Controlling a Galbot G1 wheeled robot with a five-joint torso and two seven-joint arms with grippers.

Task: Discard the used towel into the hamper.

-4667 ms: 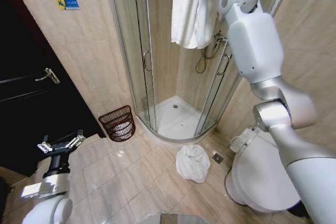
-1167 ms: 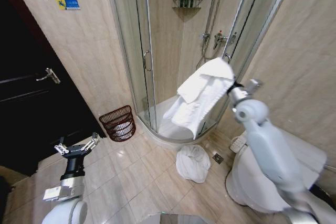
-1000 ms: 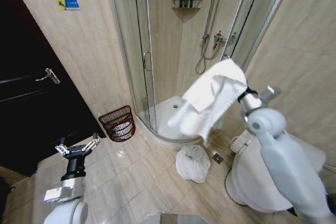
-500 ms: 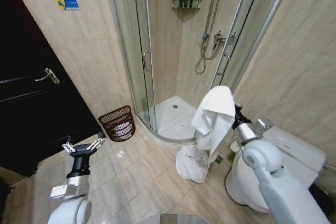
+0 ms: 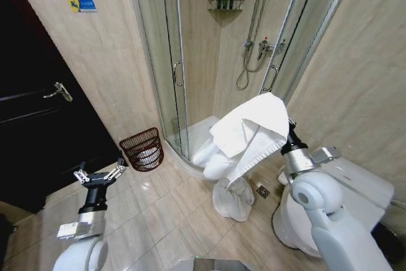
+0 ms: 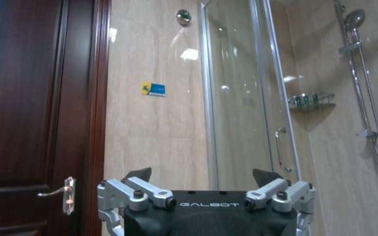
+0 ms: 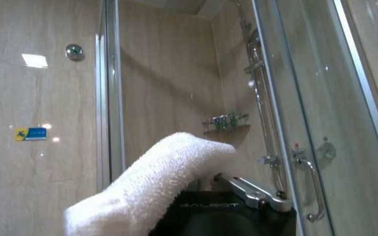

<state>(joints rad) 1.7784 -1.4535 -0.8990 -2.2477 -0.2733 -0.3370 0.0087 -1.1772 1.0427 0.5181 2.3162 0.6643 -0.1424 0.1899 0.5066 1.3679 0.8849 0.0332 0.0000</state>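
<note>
Right pincer (image 5: 283, 132) clamps white towel (image 5: 247, 134) aloft at right, folds dangling. Hamper (image 5: 143, 149) far left on floor, well apart. Left pincer (image 5: 99, 174) spread, empty, low left. Risk: drape slips free or snags during long carry.

White towel (image 7: 151, 184) draped over the right gripper (image 7: 238, 189), one metal finger (image 7: 251, 192) poking out beside it, glass shower door (image 7: 307, 98) with handle (image 7: 312, 189), shower rail (image 7: 263, 98), corner shelf (image 7: 227, 123), blue wall sticker (image 7: 31, 133)

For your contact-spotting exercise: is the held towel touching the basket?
Apart. The head view shows the towel hanging from the right end effector, with bare floor between it and the basket.
</note>
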